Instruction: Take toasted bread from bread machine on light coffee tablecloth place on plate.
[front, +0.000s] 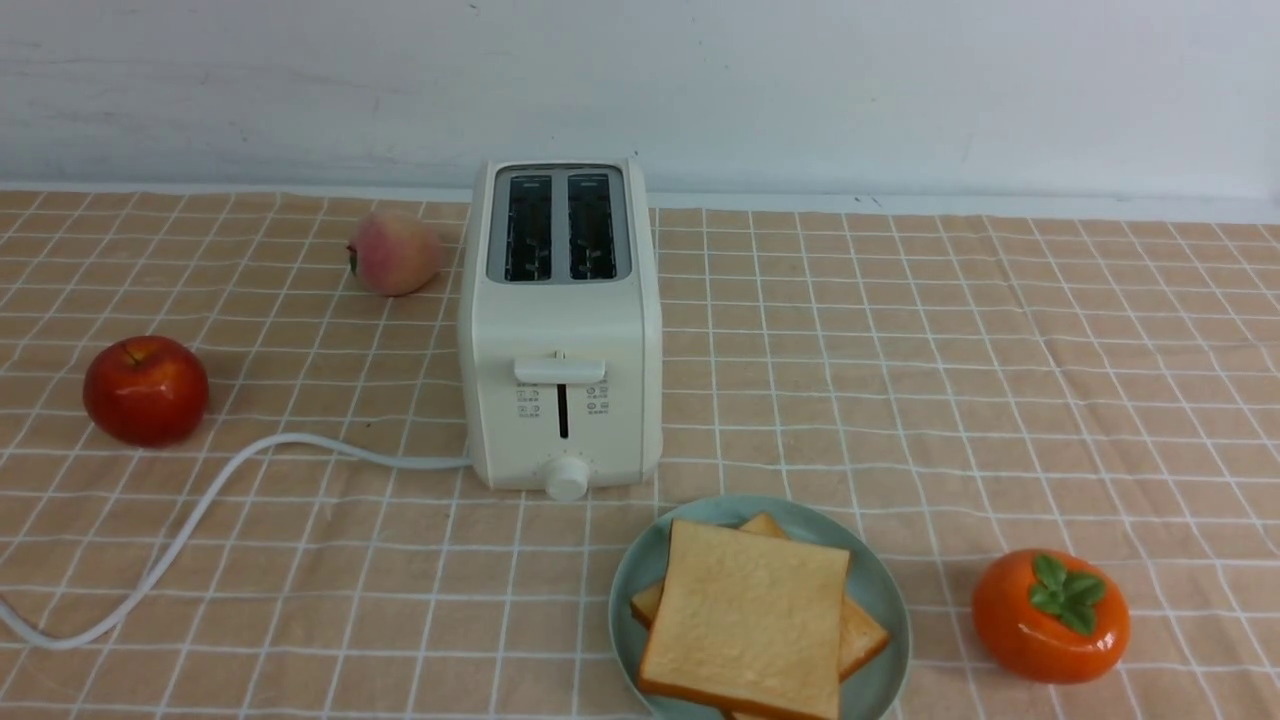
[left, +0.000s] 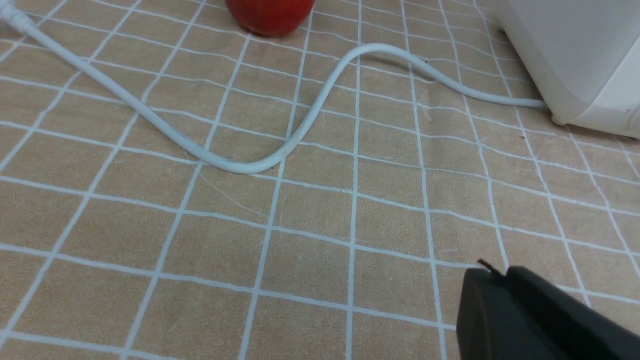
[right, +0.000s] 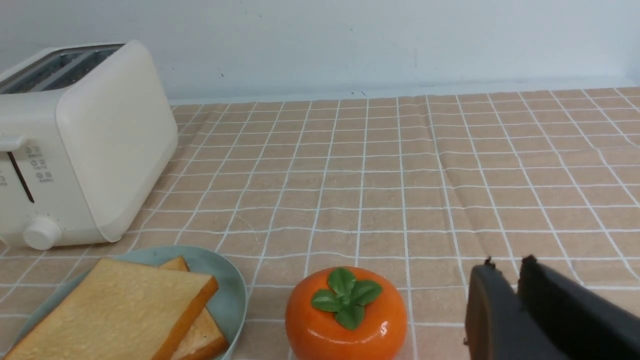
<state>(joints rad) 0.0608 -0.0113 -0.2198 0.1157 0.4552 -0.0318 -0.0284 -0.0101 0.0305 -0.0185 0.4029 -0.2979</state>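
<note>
Your front view looks forward and down from the robot's side, taking in the bread machine (front: 560, 325), the plate (front: 880, 590) and the far wall. Your left wrist view sits low and close over the light coffee tablecloth (left: 320, 220), facing the cord (left: 250, 167) and the bread machine's lower corner; the left hand (left: 492, 272) shows at its edge. Your right wrist view looks low across the cloth toward the wall, sharing bread machine, plate and persimmon (right: 346, 315) with the front view.
</note>
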